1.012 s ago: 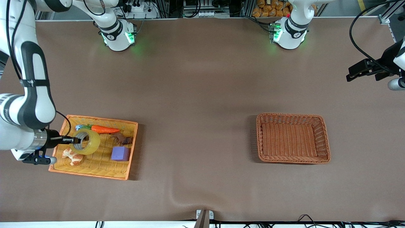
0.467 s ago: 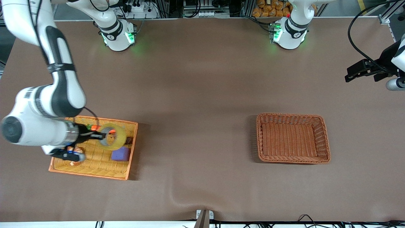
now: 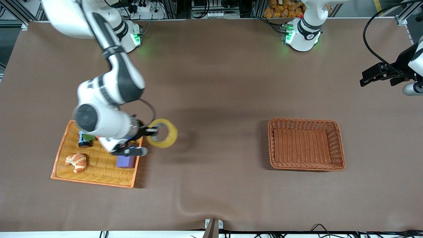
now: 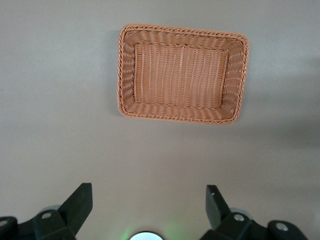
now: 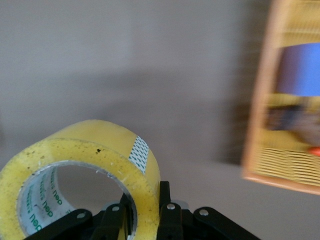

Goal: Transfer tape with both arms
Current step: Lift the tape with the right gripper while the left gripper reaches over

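Aloft over bare table beside the yellow tray point(image 3: 96, 177), my right gripper point(image 3: 154, 131) pinches the tape point(image 3: 164, 133) by its wall; my left gripper point(image 3: 370, 75) waits, fingers spread, above the table's end.

brown table point(image 3: 211, 82) | yellow tray point(image 3: 62, 172) | empty wicker basket point(image 3: 273, 145)

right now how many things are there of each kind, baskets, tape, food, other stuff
baskets: 2, yellow tray and brown basket
tape: 1, in the right gripper
food: 2, croissant, toy carrot
other: 3, purple block, small can, brown toy animal
total: 8
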Tool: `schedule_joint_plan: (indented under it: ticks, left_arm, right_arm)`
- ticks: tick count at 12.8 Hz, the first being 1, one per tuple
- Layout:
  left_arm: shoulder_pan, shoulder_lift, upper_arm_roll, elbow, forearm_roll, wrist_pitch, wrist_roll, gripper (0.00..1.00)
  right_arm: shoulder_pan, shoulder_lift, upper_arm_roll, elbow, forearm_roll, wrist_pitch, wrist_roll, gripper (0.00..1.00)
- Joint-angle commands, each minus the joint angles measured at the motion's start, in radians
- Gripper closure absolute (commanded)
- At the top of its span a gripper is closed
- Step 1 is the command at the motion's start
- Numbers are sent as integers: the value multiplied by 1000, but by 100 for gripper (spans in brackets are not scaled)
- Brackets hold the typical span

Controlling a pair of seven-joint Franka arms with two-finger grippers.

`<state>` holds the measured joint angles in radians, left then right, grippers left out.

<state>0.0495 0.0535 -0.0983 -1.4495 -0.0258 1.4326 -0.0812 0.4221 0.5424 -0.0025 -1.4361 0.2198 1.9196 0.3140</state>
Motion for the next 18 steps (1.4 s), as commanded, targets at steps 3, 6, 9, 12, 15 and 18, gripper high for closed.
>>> schedule_joint_plan:
  ticks: [3,6,9,12,15,18]
  left_arm:
    - [0,8,3,26,-20,0,-2,0]
    - [1,28,3,38,-22,0,-3,0]
    - [-6,87,-3,73,-22,2,-5,0]
    - [-54,144,-8,106,-22,12,6,0]
    - [-135,198,-6,106,-16,80,-12,0]
    - [-175,253,-11,104,-25,181,-51,0]
  right_arm:
    - [144,86,-16,8,6,147,128,100]
    - [198,137,-19,2,-43,242,224,100]
    - [239,185,-19,3,-45,303,305,100]
    - [274,238,-19,8,-42,399,420,100]
    - [303,280,-19,32,-42,455,502,100]
    - [317,314,-19,80,-45,458,591,0]
